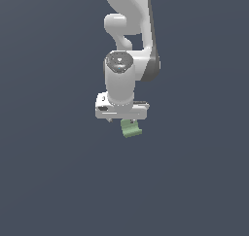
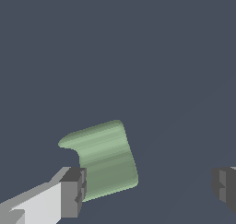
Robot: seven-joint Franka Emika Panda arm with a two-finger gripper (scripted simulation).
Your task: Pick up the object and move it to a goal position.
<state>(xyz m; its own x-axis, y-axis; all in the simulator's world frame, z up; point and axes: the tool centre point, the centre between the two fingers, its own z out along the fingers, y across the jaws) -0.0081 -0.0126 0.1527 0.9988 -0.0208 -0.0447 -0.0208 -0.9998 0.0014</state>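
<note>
The object point(image 2: 105, 157) is a small pale green piece with a ridged surface and a lip curling out at one end. It lies on the dark grey surface between the fingers of my gripper point(image 2: 148, 188). The gripper is open, with its jaws far apart. One grey finger pad point(image 2: 73, 191) sits right beside the object's edge, and the other pad point(image 2: 224, 186) is well away from it. In the exterior view the object point(image 1: 130, 128) pokes out just below the white hand point(image 1: 120, 111), which hides the fingers.
A uniform dark grey surface point(image 1: 58, 181) surrounds the arm on all sides. No other objects, containers or goal marker show in either view.
</note>
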